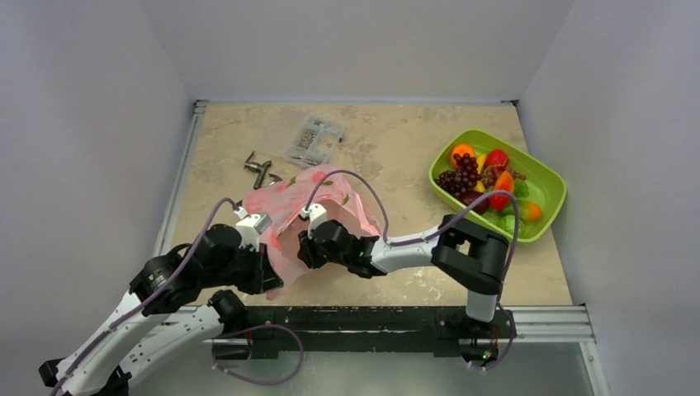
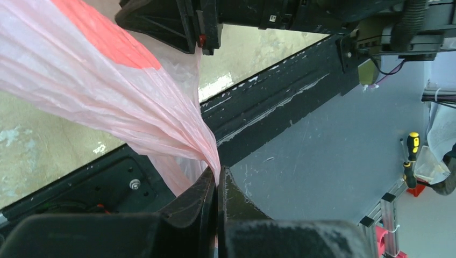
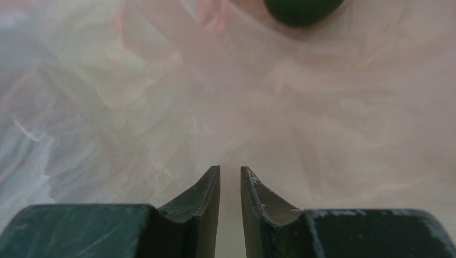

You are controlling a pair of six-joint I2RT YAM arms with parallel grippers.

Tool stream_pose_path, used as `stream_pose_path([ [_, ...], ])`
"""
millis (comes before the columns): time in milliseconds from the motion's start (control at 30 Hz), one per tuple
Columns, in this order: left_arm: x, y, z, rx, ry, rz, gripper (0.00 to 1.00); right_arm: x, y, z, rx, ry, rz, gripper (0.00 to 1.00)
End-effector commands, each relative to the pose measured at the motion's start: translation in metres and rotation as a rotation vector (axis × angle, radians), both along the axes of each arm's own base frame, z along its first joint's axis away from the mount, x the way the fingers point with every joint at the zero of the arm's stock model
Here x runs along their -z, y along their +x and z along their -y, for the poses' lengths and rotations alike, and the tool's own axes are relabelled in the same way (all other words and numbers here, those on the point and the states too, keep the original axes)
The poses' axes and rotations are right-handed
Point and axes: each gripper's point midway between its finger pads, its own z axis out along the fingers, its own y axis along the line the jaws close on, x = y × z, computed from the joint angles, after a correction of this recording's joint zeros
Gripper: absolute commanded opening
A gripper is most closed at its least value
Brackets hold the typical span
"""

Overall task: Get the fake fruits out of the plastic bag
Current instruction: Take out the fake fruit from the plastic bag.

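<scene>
A lime-green tray sits at the table's right, a clear screw box and metal part toward the back.

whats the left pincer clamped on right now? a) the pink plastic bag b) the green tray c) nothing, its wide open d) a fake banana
a: in the left wrist view the left pincer has its jaws pressed together on a gathered fold of the pink plastic bag.
</scene>
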Motion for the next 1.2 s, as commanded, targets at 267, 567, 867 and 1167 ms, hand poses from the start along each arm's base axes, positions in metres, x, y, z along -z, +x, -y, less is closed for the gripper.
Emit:
stream_pose_path([
  [267, 0.008, -0.026, 0.014, 0.116, -0.026, -0.151, 0.0, -0.002, -0.009, 0.013, 0.087, 0.143, -0.043, 0.26],
  [567, -0.013, -0.02, 0.014, 0.113, -0.048, -0.087, 0.0, -0.034, 0.034, 0.005, 0.22, 0.151, 0.133, 0.54],
  [867, -0.005, -0.023, 0.012, 0.095, -0.049, -0.111, 0.0, -0.036, 0.076, -0.025, 0.252, 0.203, 0.296, 0.8],
  [1167, -0.004, -0.027, 0.012, 0.105, -0.055, -0.125, 0.0, -0.028, 0.106, -0.051, 0.273, 0.231, 0.394, 0.91],
])
